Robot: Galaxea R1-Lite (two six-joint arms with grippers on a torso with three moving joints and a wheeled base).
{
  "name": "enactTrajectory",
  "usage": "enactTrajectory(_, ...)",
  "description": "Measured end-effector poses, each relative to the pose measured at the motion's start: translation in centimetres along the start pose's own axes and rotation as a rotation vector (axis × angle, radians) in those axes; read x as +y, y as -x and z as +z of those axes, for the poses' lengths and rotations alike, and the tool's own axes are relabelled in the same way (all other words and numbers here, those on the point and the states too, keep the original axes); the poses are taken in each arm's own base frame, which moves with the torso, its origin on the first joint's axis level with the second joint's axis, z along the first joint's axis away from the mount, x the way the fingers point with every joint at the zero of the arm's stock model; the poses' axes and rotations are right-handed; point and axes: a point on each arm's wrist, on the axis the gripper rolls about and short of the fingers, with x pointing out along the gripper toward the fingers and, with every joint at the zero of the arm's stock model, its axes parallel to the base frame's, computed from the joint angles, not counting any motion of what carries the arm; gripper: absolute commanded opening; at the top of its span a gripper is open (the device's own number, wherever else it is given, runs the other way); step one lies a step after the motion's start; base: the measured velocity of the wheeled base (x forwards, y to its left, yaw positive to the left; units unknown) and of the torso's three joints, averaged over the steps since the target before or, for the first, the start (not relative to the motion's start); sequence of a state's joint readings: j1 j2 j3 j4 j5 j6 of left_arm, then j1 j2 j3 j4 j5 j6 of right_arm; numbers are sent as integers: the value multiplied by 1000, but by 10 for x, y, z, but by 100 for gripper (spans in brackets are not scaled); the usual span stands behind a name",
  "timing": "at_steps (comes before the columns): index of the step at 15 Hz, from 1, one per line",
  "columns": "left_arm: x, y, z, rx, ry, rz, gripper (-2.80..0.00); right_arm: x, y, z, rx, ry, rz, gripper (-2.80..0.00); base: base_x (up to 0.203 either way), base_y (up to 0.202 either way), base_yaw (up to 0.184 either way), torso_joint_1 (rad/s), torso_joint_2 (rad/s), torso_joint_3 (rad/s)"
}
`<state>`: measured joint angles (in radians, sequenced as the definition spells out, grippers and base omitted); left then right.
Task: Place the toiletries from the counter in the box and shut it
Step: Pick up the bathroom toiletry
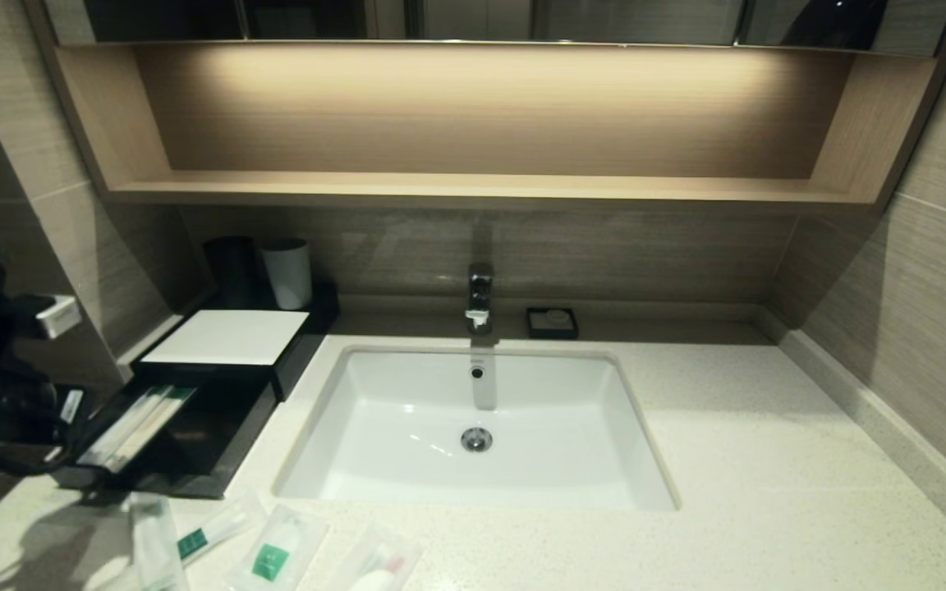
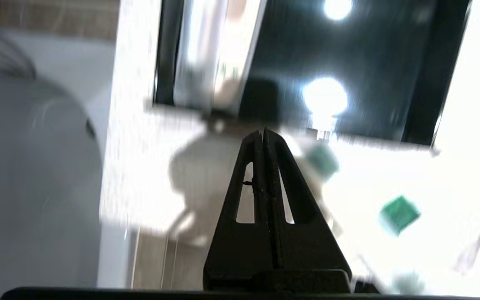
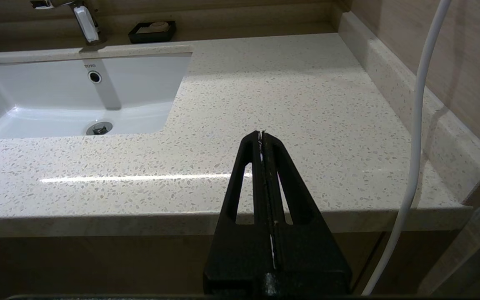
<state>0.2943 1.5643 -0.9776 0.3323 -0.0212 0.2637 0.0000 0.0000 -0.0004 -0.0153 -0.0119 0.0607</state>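
The box (image 1: 227, 337) stands at the counter's (image 1: 769, 460) far left, its black drawer (image 1: 194, 447) pulled out, with long toothbrush packs (image 1: 135, 427) lying in it. Several toiletries lie on the counter in front of the drawer: a thin pack (image 1: 153, 542), a green-banded pack (image 1: 212, 532), a green-label sachet (image 1: 272, 560) and a pink-marked packet (image 1: 383, 568). My left gripper (image 2: 263, 132) is shut and empty, hovering just before the drawer's (image 2: 348, 62) front edge, beside the green labels (image 2: 398, 214). My right gripper (image 3: 261, 133) is shut and empty over the counter's front edge, right of the sink (image 3: 48, 112).
A black tumbler (image 1: 231, 271) and a white tumbler (image 1: 288, 272) stand behind the box. The faucet (image 1: 479, 297) and a small black dish (image 1: 552, 322) sit behind the sink (image 1: 629, 460). A white cable (image 3: 415, 146) hangs by the right wall.
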Motion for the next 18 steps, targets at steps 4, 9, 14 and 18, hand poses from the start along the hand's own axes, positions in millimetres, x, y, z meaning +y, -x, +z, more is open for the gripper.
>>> enactTrajectory(4,-15,11,-53,219,25,13,-280,0,0,0,0,0,0,-280,0,0,0,0,0,0)
enactTrajectory(9,-26,12,-93,395,98,-31,0,0,0,0,0,0,-1,-280,0,0,0,0,0,0)
enactTrajectory(14,-23,12,-82,347,107,-51,0,0,0,0,0,0,0,-280,0,0,0,0,0,0)
enactTrajectory(18,-23,4,-80,378,106,-63,0,0,0,0,0,0,0,-280,0,0,0,0,0,0)
